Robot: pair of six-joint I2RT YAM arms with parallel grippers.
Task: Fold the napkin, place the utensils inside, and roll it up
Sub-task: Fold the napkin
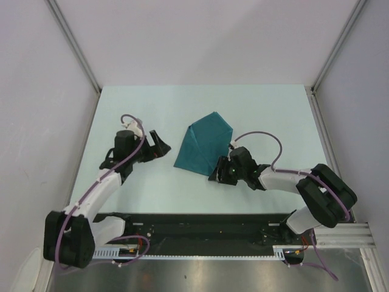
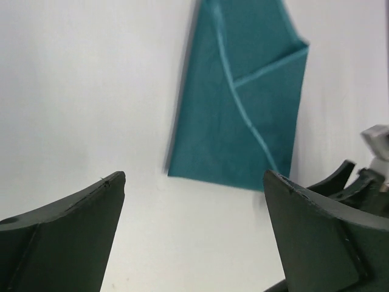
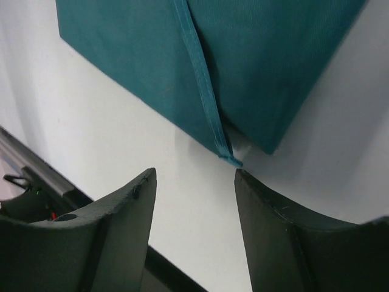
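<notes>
The napkin [image 1: 203, 146] lies folded in the middle of the surface [image 1: 267, 115]. The right gripper [image 1: 220, 172], open and empty, sits at the napkin's near corner. Closing there could catch only one layer and pull the fold apart. The left gripper [image 1: 161, 144], open and empty, stands off to the left, so nothing pins the cloth. No fork shows.
</notes>
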